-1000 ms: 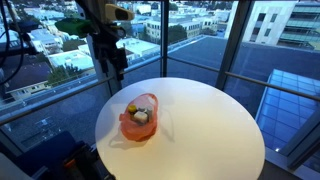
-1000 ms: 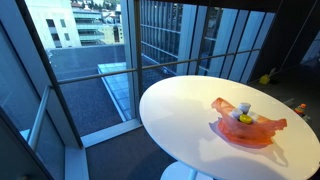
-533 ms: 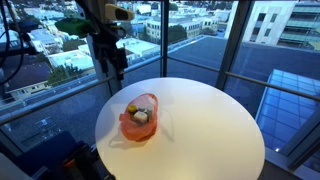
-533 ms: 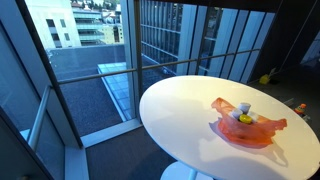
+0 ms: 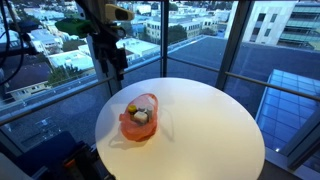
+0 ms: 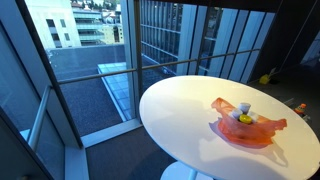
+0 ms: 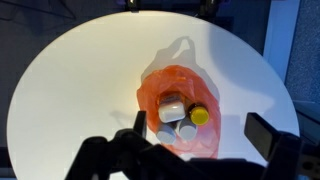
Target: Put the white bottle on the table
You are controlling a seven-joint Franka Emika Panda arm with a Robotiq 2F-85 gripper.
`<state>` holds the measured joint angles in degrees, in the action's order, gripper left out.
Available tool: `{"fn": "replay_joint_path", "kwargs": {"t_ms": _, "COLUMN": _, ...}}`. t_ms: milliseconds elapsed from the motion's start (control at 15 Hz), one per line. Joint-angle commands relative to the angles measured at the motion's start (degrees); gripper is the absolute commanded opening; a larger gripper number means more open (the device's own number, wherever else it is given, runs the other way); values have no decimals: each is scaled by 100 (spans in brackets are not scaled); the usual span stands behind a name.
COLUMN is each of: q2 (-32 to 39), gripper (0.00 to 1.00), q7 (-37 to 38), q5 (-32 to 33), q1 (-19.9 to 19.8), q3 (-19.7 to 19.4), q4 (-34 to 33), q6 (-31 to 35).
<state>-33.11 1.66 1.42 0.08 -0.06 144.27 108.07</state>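
An orange-red container [image 7: 163,78] sits on the round white table [image 7: 80,80]. Inside it are the white bottle [image 7: 172,103], two grey-topped bottles [image 7: 165,132] and a yellow-capped one [image 7: 200,116]. My gripper [image 7: 203,130] hangs well above the container, open and empty, with its dark fingers either side of the container in the wrist view. In both exterior views the container [image 5: 130,128] [image 6: 250,135] is on the table [image 5: 200,120] [image 6: 180,120]. The white bottle [image 6: 244,108] lies on its side in it. The arm and gripper [image 5: 118,62] are above the table's far edge.
Tall glass windows and a railing [image 5: 250,80] surround the table, with city buildings outside. Dark equipment stands at the table's edge [image 5: 70,160]. A yellow object lies on the floor [image 6: 266,76].
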Motion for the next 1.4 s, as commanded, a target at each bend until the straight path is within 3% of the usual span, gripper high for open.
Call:
{"fn": "replay_joint_path", "kwargs": {"t_ms": 0, "q2": 101, "gripper": 100, "q7": 12, "q5": -17, "q1": -33, "q3": 5, "q4": -40, "q6": 29}}
{"fn": "replay_joint_path", "kwargs": {"t_ms": 267, "q2": 358, "gripper": 100, "q7": -23, "q5": 16, "q1": -76, "q3": -39, "q4": -80, "q6": 251}}
{"fn": "replay_joint_path", "kwargs": {"t_ms": 733, "q2": 946, "gripper": 100, "q7": -130, "q5": 3, "q1": -165, "q3": -213, "q4": -51, "q6": 1190}}
{"fn": "replay_joint_path", "kwargs": {"t_ms": 1333, "q2": 2152, "gripper": 100, "q7": 97, "q5": 198, "q1": -394, "q3": -233, "q4": -126, "q6": 2315}}
